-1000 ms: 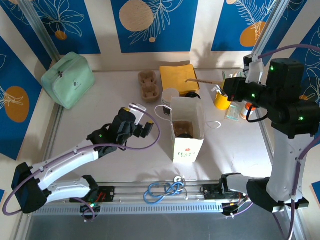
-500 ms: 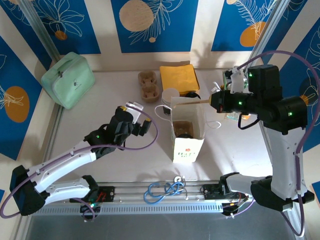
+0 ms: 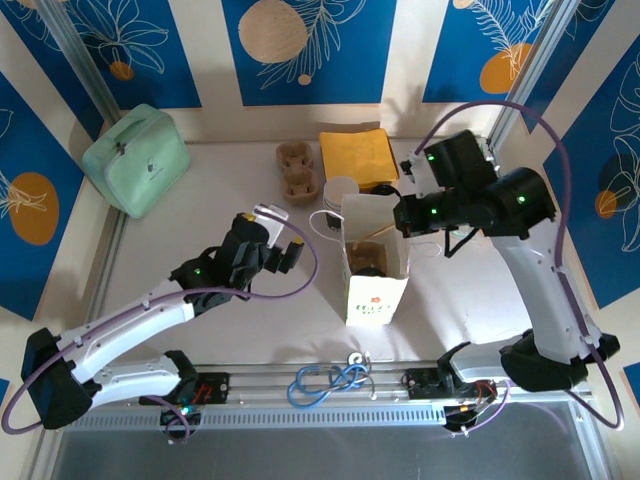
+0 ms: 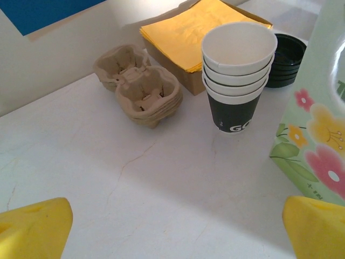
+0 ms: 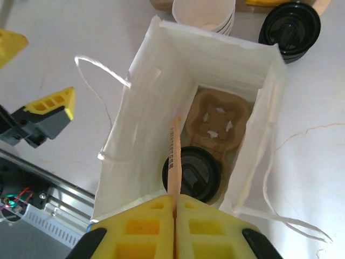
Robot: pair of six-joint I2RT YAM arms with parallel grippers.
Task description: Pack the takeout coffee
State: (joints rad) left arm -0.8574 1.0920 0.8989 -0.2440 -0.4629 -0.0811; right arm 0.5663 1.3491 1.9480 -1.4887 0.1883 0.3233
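Observation:
A white paper bag [image 3: 375,268] with a flower print stands open at mid-table. Inside it, a brown cardboard cup carrier [image 5: 218,121] holds a coffee cup with a black lid [image 5: 191,172]. My right gripper [image 5: 176,202] hangs just above the bag's mouth [image 3: 400,215], shut on a thin wooden stirrer [image 5: 174,156] that points down into the bag beside the lidded cup. Left of the bag, my left gripper [image 3: 285,237] stands open over bare table [image 4: 175,232] with nothing between its yellow fingers [image 4: 32,229].
Behind the bag are a stack of paper cups [image 4: 237,75], black lids [image 4: 285,51], yellow napkins [image 4: 199,27] and spare cardboard carriers [image 4: 140,86]. A mint-green lunch bag [image 3: 135,160] sits at the back left. The bag's string handles [image 5: 99,67] hang loose.
My right arm has swung left from the back right corner, carrying the stirrer to a spot over the bag's mouth. The left arm has barely moved.

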